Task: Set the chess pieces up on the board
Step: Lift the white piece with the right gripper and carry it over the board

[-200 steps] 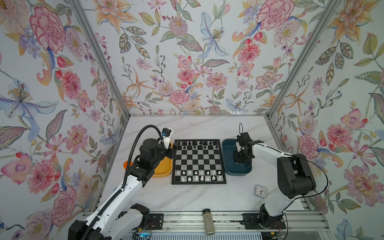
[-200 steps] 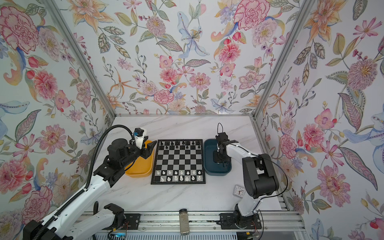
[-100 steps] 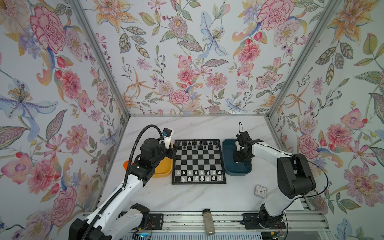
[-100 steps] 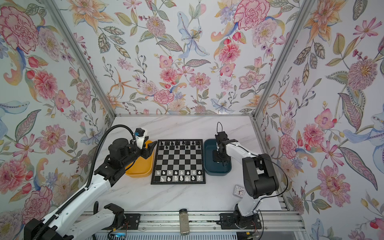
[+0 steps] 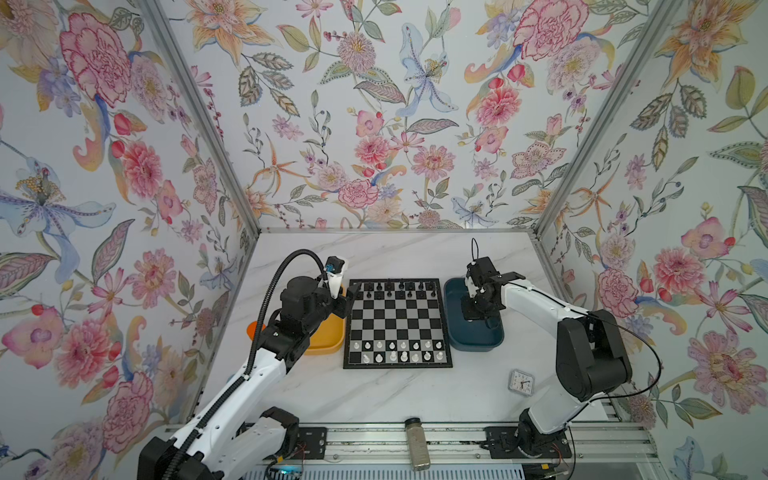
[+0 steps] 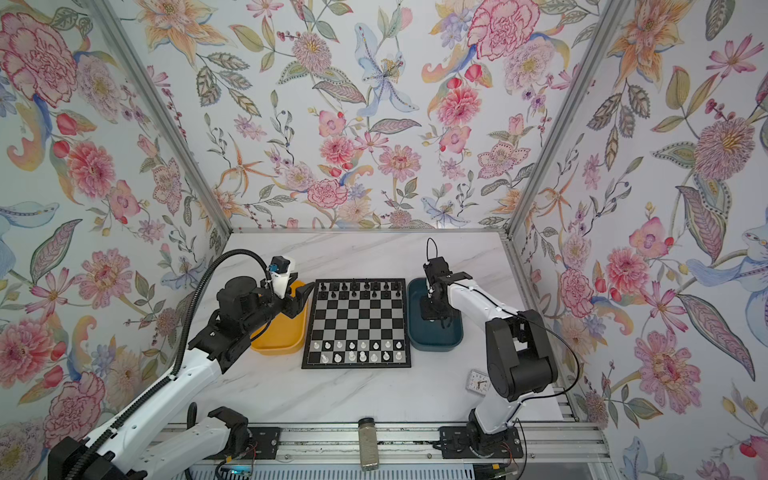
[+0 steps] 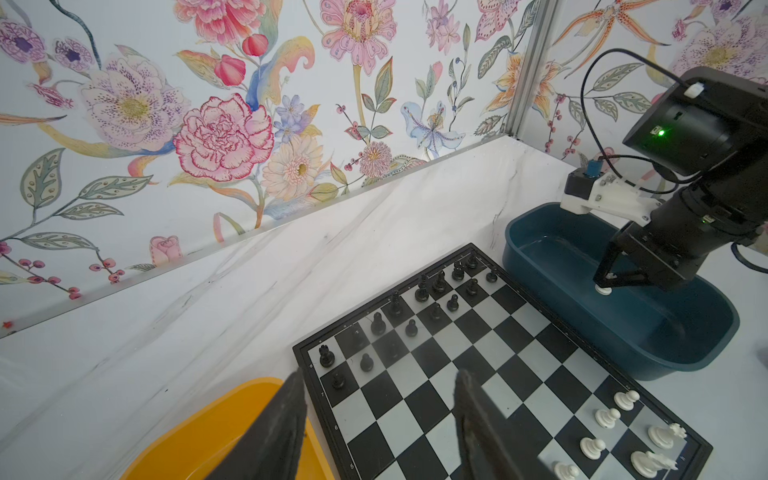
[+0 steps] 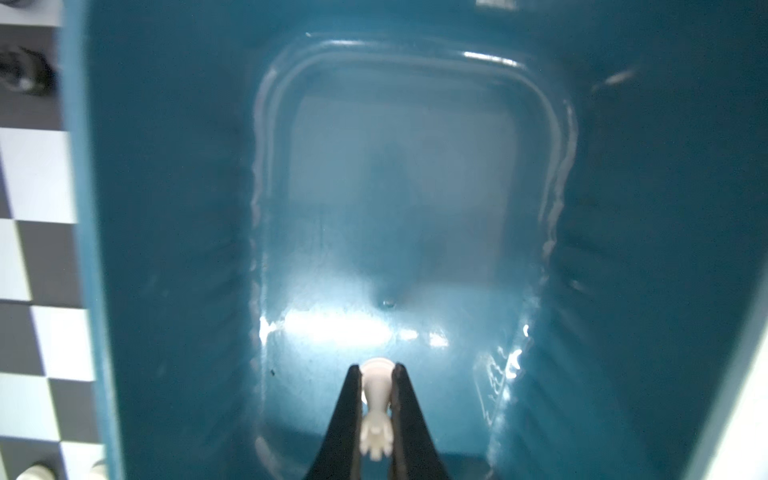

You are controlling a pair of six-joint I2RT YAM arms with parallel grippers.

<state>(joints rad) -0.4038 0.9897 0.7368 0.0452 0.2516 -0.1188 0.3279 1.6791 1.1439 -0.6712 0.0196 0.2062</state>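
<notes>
Over the last second, the left arm holds still in both top views, while the right arm rises a little. The right gripper (image 8: 377,370) has closed. It now pinches a white piece (image 8: 376,399) by its narrow stem inside the blue tray (image 8: 166,208). We read this as a completed grasp. The next step is to carry the piece to a vacant square in the white ranks.

We cannot tell whether the round base of the piece is off the tray floor. No other piece shows in the tray.

The left gripper (image 7: 379,376) stays spread and empty. It hovers over the edge between the yellow tray (image 7: 216,424) and the board (image 5: 397,324).

Materials and shapes:
- The held piece is smooth, cream-white plastic, with a pronged head and a disc base.
- The blue tray is glossy moulded plastic with rounded corners and faint ribbing.
- The board is flat and rigid, with black and silvery checks inside a thin black rim.
- The black pieces (image 5: 392,289) stand in the far two rows and the white pieces (image 5: 399,351) in the near two, both with gaps.
- The surface (image 5: 374,399) is white and marble-patterned.
</notes>
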